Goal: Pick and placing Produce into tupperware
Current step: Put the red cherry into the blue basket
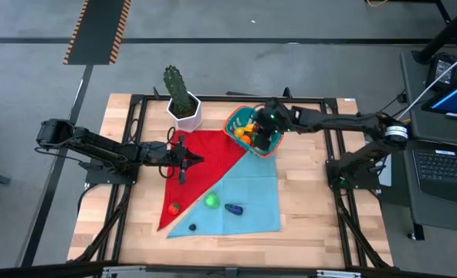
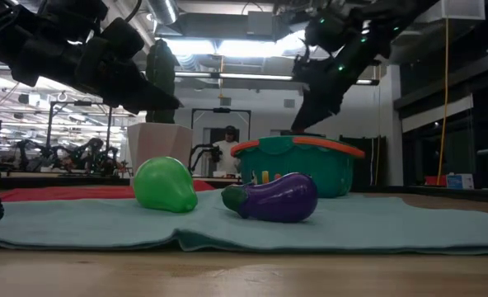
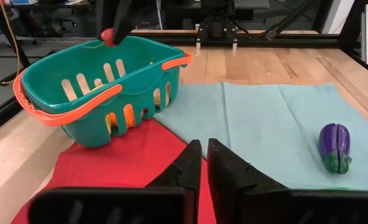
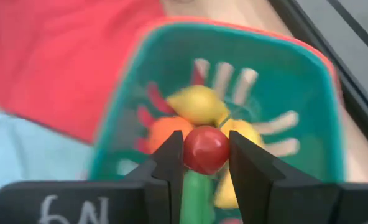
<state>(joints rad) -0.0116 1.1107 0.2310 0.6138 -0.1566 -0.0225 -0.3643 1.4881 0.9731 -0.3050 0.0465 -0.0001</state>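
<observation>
The right end effector [image 4: 206, 163] hangs over the tub [image 1: 234, 122] near the worktop's [image 1: 313, 224] far edge, its fingers clamped on a small red ball [image 4: 206, 149]. Below the ball, inside the tub, lie a yellow lemon [image 4: 197, 104], an orange piece [image 4: 165, 132], another yellow piece [image 4: 245, 132] and something green [image 4: 195, 190]. The tub's long axis runs diagonally to the worktop edges, and it sits tilted, straddling the far tip of the red cloth [image 1: 201, 166] and bare wood.

The left end effector [image 3: 204, 163] points across the red cloth toward the tub and the blue cloth [image 1: 248, 205]; its fingers stand nearly together with only a thin slit between them and nothing in it. It hovers over the red cloth's left part, about mid-depth of the worktop.

Still outside the tub: an eggplant [image 2: 273, 198] on the blue cloth, lying on its side with its long axis roughly along the near edge and its green cap toward the pear; a green pear [image 2: 165, 184] just beside it, at the seam of the two cloths; a red piece [image 1: 173, 208] near the red cloth's near corner; and a small blue piece [image 1: 191, 228] at the blue cloth's near edge.

A cactus [image 1: 176, 89] in a white pot [image 1: 187, 116] stands at the far edge, left of the tub.
</observation>
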